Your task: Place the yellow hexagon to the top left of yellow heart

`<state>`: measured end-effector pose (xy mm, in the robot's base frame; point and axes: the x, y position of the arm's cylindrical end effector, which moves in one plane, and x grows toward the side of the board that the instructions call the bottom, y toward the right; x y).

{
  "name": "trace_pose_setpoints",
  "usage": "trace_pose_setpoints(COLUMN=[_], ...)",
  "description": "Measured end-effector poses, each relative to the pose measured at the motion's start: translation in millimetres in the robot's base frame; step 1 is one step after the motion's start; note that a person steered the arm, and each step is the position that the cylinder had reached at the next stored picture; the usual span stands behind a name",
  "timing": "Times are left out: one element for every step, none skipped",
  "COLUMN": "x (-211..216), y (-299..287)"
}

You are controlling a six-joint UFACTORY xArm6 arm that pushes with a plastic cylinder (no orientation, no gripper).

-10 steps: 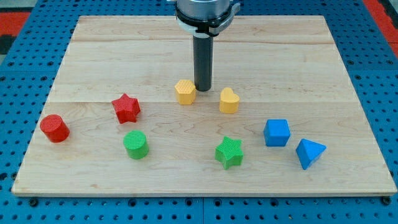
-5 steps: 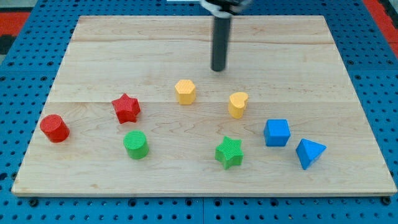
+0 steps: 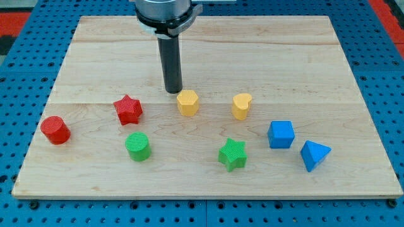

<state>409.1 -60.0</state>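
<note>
The yellow hexagon [image 3: 187, 102] lies near the board's middle. The yellow heart [image 3: 241, 106] lies to its right, at about the same height in the view, with a gap between them. My tip [image 3: 173, 91] stands just to the upper left of the yellow hexagon, very close to or touching its top left edge. The dark rod rises from there to the view's top.
A red star [image 3: 128, 110] and a red cylinder [image 3: 55, 130] lie at the left. A green cylinder [image 3: 137, 147] and a green star [image 3: 232, 154] lie toward the bottom. A blue cube [image 3: 281, 134] and a blue wedge-shaped block [image 3: 314, 155] lie at the lower right.
My tip went from between the two yellow blocks up toward the view's top, then came down at the hexagon's upper left. The heart shifted right and down a little; the hexagon shifted slightly down.
</note>
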Motion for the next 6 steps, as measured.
trace_pose_setpoints(x=[5.0,32.9,35.6,34.2,63.0,72.8], y=[-7.9,-2.2,12.1,31.1,21.2,38.4])
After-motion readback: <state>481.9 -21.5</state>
